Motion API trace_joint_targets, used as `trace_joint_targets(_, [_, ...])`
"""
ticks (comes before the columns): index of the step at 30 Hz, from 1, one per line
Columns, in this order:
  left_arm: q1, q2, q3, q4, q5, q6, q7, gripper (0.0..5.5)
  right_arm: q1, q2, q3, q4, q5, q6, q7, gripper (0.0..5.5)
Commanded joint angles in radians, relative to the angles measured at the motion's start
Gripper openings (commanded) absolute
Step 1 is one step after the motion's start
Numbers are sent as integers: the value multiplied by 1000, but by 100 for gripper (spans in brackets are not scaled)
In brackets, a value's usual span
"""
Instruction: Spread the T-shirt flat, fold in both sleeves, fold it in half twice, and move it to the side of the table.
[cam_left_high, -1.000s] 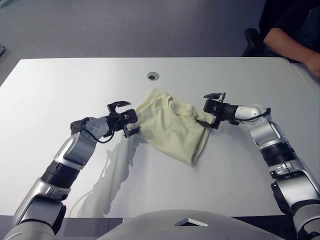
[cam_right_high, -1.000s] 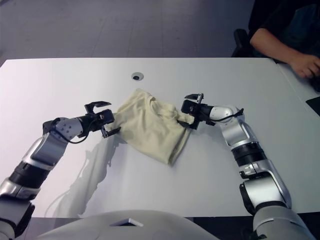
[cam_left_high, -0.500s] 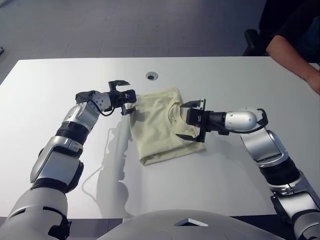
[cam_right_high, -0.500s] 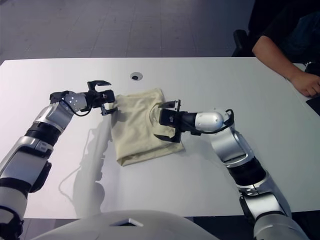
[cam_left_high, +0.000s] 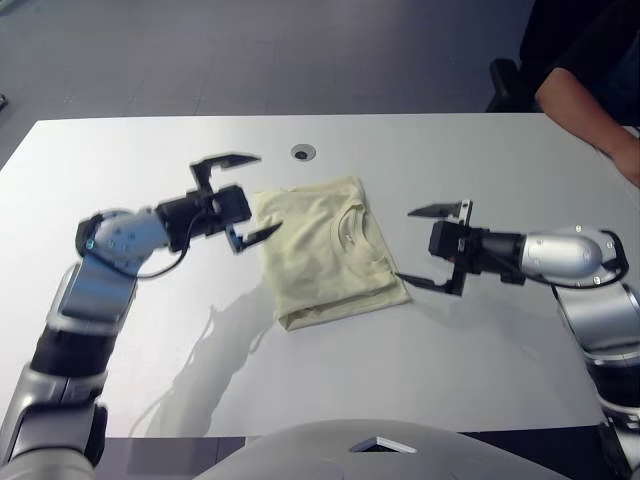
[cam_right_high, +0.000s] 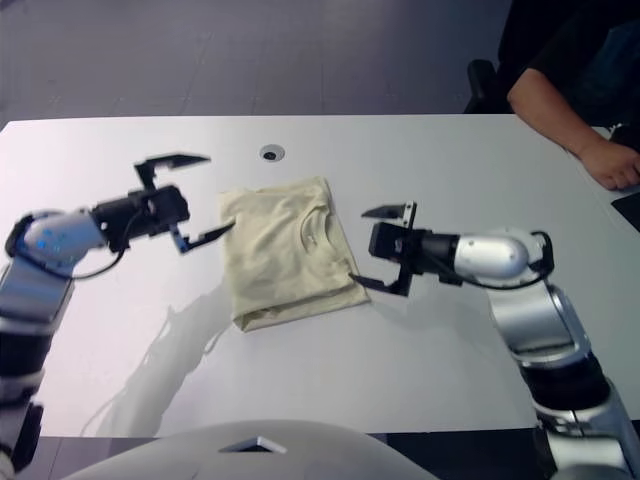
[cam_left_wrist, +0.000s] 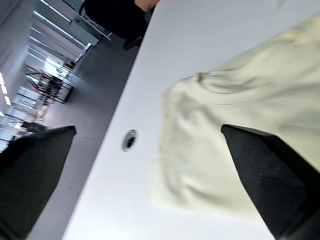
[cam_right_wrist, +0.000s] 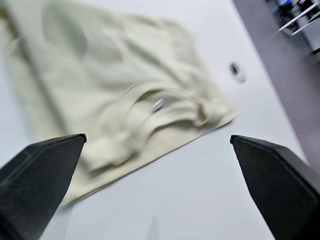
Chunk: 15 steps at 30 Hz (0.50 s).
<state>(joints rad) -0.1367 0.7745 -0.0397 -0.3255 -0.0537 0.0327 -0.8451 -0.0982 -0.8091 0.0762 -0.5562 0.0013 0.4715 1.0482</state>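
Note:
The pale yellow T-shirt (cam_left_high: 325, 250) lies folded into a small rectangle in the middle of the white table (cam_left_high: 120, 160), collar facing up. My left gripper (cam_left_high: 262, 193) hangs open just left of the shirt's far left corner, with nothing between its fingers. My right gripper (cam_left_high: 406, 245) stands open just right of the shirt's right edge, also holding nothing. The left wrist view has the shirt (cam_left_wrist: 250, 115) past the spread fingers (cam_left_wrist: 35, 175). In the right wrist view the shirt (cam_right_wrist: 115, 90) lies beyond the open gripper (cam_right_wrist: 158, 137).
A round cable hole (cam_left_high: 305, 152) sits in the table behind the shirt. A person's forearm (cam_left_high: 590, 110) rests at the far right corner, by a dark chair (cam_left_high: 505, 80). Bare tabletop stretches left, right and in front of the shirt.
The shirt was turned and laid down square between one second and half a second ago. Since then both grippers have drawn off it, the left leftward, the right rightward, and opened wider.

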Motion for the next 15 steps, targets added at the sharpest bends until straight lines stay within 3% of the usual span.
trace_joint_targets(1, [423, 95, 232, -453, -153, 211, -99, 540, 316, -103, -184, -343, 0, 103, 26, 536])
trace_joint_targets(7, [594, 140, 221, -502, -73, 167, -155, 540, 424, -113, -164, -397, -31, 117, -34, 536])
trace_joint_targets(15, [668, 42, -86, -450, 374, 101, 58, 540, 340, -142, -78, -356, -15, 103, -57, 536])
